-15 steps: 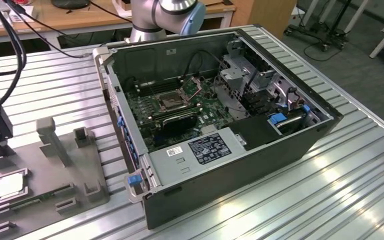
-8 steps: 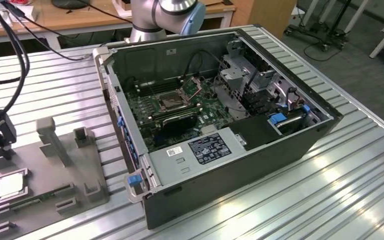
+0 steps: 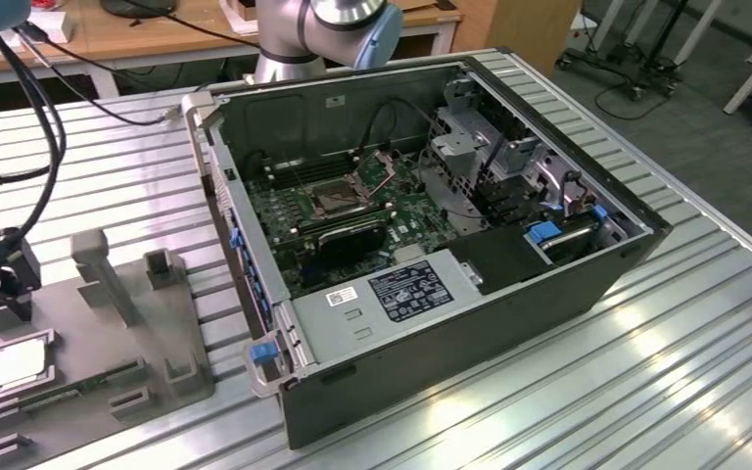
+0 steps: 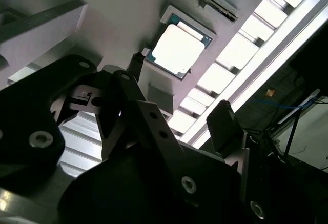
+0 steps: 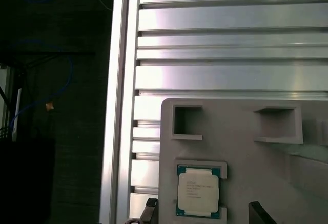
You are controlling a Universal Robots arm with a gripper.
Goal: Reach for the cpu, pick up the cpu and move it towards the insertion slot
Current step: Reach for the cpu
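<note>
One small square cpu (image 5: 199, 190), silvery top, green rim: flat in a recess of the grey plastic fixture (image 3: 115, 343) on the ribbed metal tabletop (image 3: 611, 392), at the exterior view's left. Black end effector (image 4: 179, 83) over it, spread wide, gripping nothing. Silver-framed dark insertion slot (image 3: 337, 199) well apart, inside the open black computer case (image 3: 481, 333).

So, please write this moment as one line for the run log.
phase: reach | end effector: open, hovering over cpu | cpu: unheld, seated in grey fixture | insertion slot: in open computer case

Glare whitens the ribbed table (image 4: 259, 26) — foreground dark and blurred.
</note>
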